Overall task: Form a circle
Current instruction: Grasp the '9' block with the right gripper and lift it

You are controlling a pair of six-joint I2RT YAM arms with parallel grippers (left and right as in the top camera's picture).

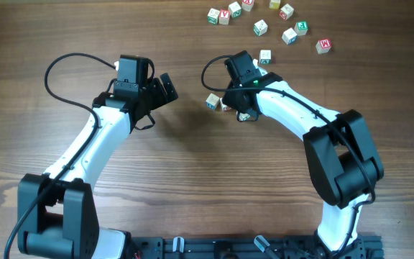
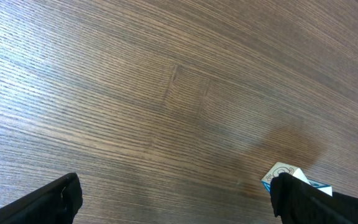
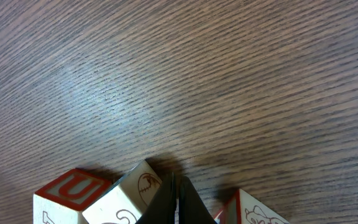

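**Operator:** Right side first. What's at the jaws?

**Spotter:** Your right gripper (image 3: 176,200): jaws pressed together tip to tip, holding nothing. The tips are low at the table (image 3: 229,74), pushed into the circle (image 3: 132,194). Just to one side of the tips is a cube with a line drawing, touching a red U cube (image 3: 73,190). Just to the other side is a red-edged cube (image 3: 257,213), only its corner in the wrist view.

**Operator:** And from above?

**Spotter:** The circle (image 1: 218,103) lies beside and partly under your right gripper (image 1: 237,108). The gripper covers part of it, so I can't tell whether all three cubes touch.

**Operator:** Left?

**Spotter:** Your left gripper (image 2: 176,186): jaws spread wide, bare wood grain between them. A blue-and-white cube (image 2: 283,175) peeks past one finger (image 2: 309,202). Overhead, that cube (image 1: 213,101) is the circle's outermost, on the side facing your left jaws. It is apart from them, and your left gripper (image 1: 162,88) is short of the clump.

**Operator:** Farther out?

**Spotter:** Beyond your right jaws a lone cube (image 1: 265,55) sits beside the wrist. Farther on, the loose letter cubes (image 1: 260,27) are scattered toward the table's far edge, well apart from the circle.
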